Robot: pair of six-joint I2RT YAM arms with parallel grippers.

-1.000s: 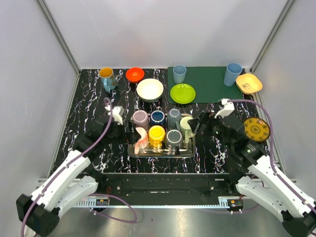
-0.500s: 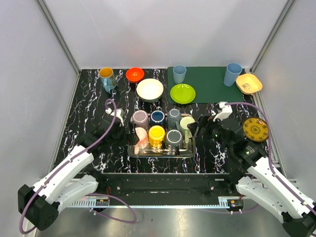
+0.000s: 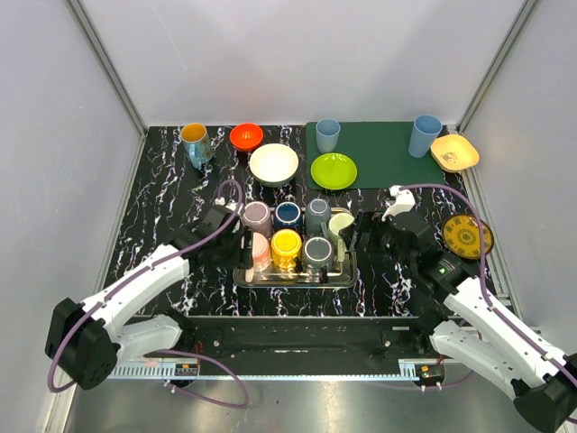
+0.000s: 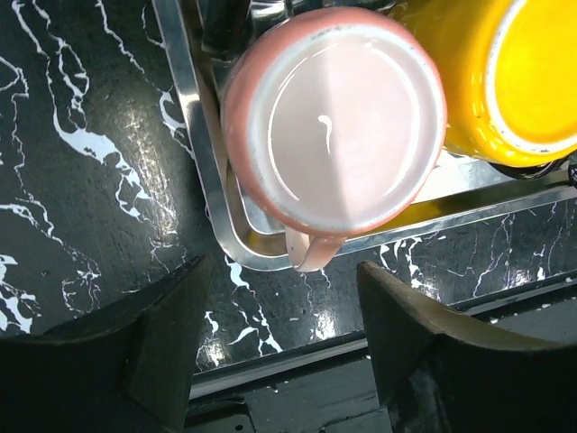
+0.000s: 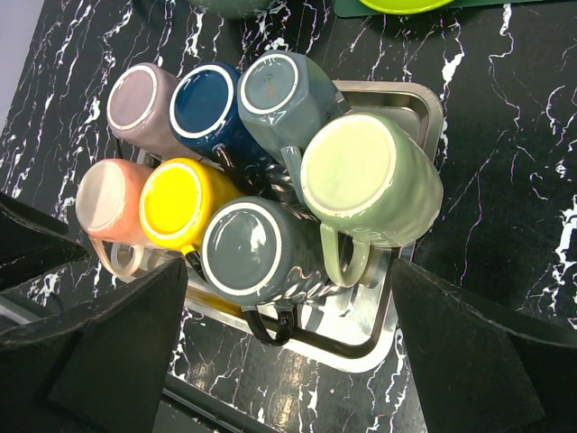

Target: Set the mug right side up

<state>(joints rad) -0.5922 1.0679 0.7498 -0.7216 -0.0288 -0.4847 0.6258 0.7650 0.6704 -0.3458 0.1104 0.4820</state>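
A steel tray (image 3: pixel 344 275) holds several mugs, all bottom up. The pink mug (image 3: pixel 259 249) sits at the tray's front left corner. It fills the left wrist view (image 4: pixel 334 117), base towards the camera and handle over the tray rim (image 4: pixel 194 144), beside the yellow mug (image 4: pixel 518 81). My left gripper (image 3: pixel 240 236) is open and empty at the pink mug's left side (image 4: pixel 284 361). My right gripper (image 3: pixel 361 233) is open and empty by the tray's right end (image 5: pixel 288 361). It is near the pale green mug (image 5: pixel 361 176) and the dark grey mug (image 5: pixel 248 248).
Behind the tray are a white bowl (image 3: pixel 273 164), an orange bowl (image 3: pixel 246 136) and an upright blue-and-yellow mug (image 3: pixel 195 142). A green mat (image 3: pixel 383 167) carries a lime plate (image 3: pixel 334 170) and two blue cups. A yellow dish (image 3: pixel 454 152) and a patterned plate (image 3: pixel 468 236) lie on the right.
My left gripper has moved right to the tray, up to the pink mug. My right gripper has moved slightly left towards the tray. The mugs have not moved.
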